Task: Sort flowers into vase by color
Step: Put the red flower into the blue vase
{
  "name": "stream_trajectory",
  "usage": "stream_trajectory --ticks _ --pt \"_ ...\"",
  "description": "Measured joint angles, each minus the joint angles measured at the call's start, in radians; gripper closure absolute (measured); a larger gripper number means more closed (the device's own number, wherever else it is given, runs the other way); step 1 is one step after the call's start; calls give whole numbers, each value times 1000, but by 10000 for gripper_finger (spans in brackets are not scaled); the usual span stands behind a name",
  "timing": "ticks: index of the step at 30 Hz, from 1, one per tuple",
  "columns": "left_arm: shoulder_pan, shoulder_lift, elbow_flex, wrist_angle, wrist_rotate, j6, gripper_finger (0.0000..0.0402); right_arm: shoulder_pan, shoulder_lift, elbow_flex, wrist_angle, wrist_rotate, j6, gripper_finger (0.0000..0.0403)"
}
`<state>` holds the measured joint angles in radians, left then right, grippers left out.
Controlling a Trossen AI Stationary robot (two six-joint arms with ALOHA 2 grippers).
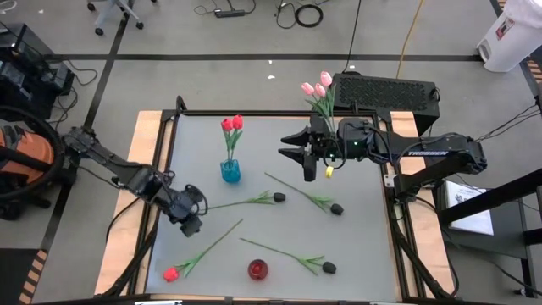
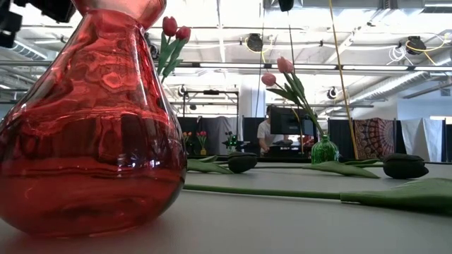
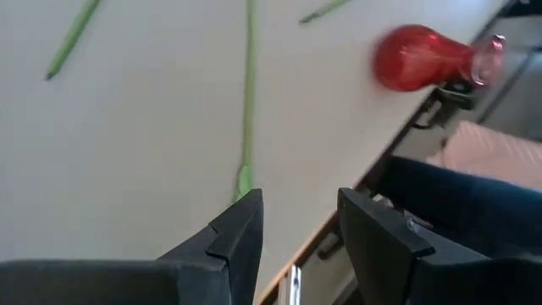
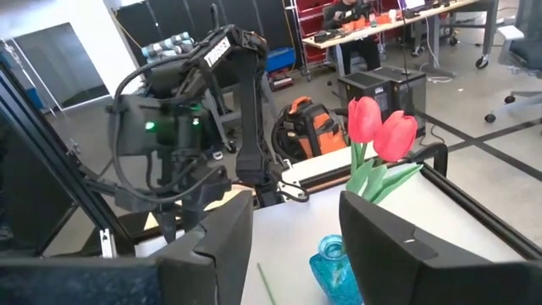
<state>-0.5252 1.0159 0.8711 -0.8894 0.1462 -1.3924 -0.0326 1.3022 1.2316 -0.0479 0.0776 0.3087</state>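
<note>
A robotics lab: cabled floor (image 1: 279,34), workbenches (image 4: 381,30), ceiling trusses (image 2: 233,67).

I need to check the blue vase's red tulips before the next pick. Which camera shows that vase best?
The high view: the blue vase stands whole and unblocked, two red tulips in it. The right wrist view shows its tulips clearly but only its upper part, partly behind one of the right end effector's fingers. The left wrist view misses it; in the low view I cannot find it.

In the low view, the red vase (image 2: 85,120) is cut by the left and top edges, and it hides the blue vase. The green vase (image 1: 329,171) is mostly covered by the right arm from above. In the right wrist view, the blue vase (image 4: 334,264) is cut off at its base.
</note>
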Motion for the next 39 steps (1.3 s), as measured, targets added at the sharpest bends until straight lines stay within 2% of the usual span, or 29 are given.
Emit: stream_trajectory --ticks 7,17,32,39 --pt "-160 96 0 2 -118 -171 242 0 0 0 -12 0 -15 234" --pt "-327 328 -1 118 -124 -261 242 0 0 0 -19 0 -37 234" --pt "-413 534 -1 256 -75 -363 242 0 0 0 -18 0 -33 234" --pt "-420 601 -1 247 -71 -376 242 0 0 0 -18 0 -33 234"
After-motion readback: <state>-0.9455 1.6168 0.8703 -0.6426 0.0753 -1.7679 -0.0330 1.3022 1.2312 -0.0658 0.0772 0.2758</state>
